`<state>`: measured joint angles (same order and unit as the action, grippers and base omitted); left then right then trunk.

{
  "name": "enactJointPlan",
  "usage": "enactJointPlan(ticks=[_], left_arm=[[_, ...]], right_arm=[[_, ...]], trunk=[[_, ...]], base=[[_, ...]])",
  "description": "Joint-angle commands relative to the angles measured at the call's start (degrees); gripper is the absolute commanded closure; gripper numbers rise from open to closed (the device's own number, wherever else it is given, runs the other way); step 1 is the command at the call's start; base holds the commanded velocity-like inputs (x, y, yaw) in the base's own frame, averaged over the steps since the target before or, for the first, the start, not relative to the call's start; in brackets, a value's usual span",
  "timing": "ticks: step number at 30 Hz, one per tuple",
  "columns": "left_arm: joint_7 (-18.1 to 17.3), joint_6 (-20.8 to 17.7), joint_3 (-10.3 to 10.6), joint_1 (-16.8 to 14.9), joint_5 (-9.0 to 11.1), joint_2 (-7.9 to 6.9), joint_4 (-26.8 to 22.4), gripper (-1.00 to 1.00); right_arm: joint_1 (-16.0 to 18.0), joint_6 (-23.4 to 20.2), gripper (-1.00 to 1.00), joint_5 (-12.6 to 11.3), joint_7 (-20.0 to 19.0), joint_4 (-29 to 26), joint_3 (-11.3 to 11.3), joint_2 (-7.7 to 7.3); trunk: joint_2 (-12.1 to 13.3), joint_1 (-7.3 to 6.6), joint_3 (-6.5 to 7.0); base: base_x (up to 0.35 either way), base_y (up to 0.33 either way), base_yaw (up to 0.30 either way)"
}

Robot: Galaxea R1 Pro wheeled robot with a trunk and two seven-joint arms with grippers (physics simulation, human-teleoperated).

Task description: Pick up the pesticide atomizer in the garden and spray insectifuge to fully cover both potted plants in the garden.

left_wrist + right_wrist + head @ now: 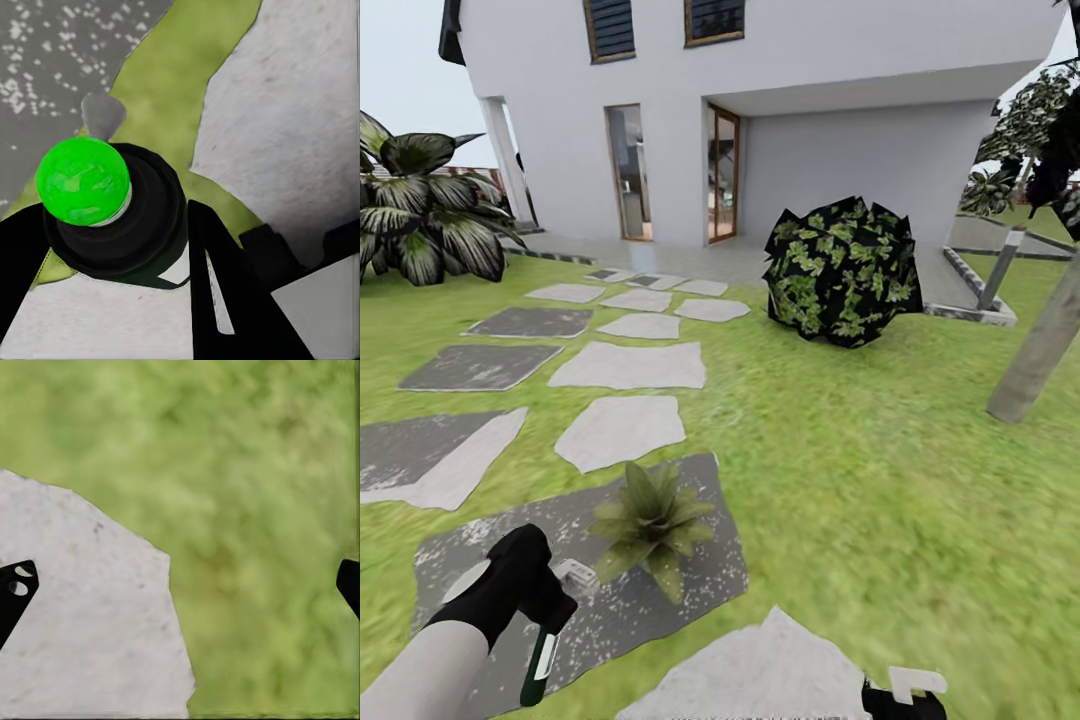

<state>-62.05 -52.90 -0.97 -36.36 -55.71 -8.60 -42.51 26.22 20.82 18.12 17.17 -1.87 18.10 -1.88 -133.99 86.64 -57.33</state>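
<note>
Head view: I see a lawn (880, 480) with grey stepping stones (628, 365) leading to a white house (760, 110).
Left gripper (545, 625): low at my left, over a dark mottled slab (690, 590); its fingers are pinched on the atomizer (540, 665).
Atomizer: hangs below the gripper, dark green end down, white band on its side. From the left wrist I look along its length at a bright green round end (82, 180) in a black collar, black fingers (225, 285) on either side.
Plant (650, 525): one speckled olive rosette on the same slab, just beside the left gripper.
Right gripper (905, 695): at the bottom edge, beside a pale stone (760, 665). From the right wrist its fingertips (16, 585) sit spread far apart, over stone and grass, holding nothing.
Shrub (842, 270): dark-leaved, well behind the plant.
</note>
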Motion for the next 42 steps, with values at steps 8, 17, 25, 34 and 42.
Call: enactJointPlan(ticks=[8, 17, 25, 34, 42], left_arm=[[-0.4, 0.0, 0.0, 0.2, -1.0, 0.78, 0.2, 1.0], [-0.1, 0.0, -0.2, 0.2, -1.0, 0.7, 0.2, 1.0], [-0.3, 0.4, -0.2, 0.3, -0.9, 0.39, 0.6, 1.0], [-0.4, 1.0, 0.6, 5.4, -0.9, 0.64, 0.7, 1.0], [-0.7, 0.9, 0.2, 5.1, -1.0, 0.0, -0.1, 1.0]], right_arm=[[0.1, 0.2, -1.0, 0.5, 0.2, 0.1, 0.4, 0.03], [0.1, 0.2, -1.0, 0.5, 0.2, 0.0, 0.4, 0.03], [0.1, 0.1, -1.0, 0.7, 0.2, 0.1, 0.4, -0.67], [0.1, 0.1, -1.0, 0.6, 0.1, 0.1, 0.4, -0.77], [0.1, 0.1, -1.0, 0.5, 0.1, 0.1, 0.4, -0.76]], trunk=[[0.0, -0.02, -0.05], [0.0, -0.02, -0.05], [0.0, -0.02, -0.05], [0.0, -0.02, -0.05], [0.0, -0.02, -0.05]], base=[[0.01, 0.304, -0.267], [-0.069, 0.298, -0.267], [0.061, 0.336, -0.094], [0.013, 0.045, -0.009], [-0.005, 0.018, -0.237]])
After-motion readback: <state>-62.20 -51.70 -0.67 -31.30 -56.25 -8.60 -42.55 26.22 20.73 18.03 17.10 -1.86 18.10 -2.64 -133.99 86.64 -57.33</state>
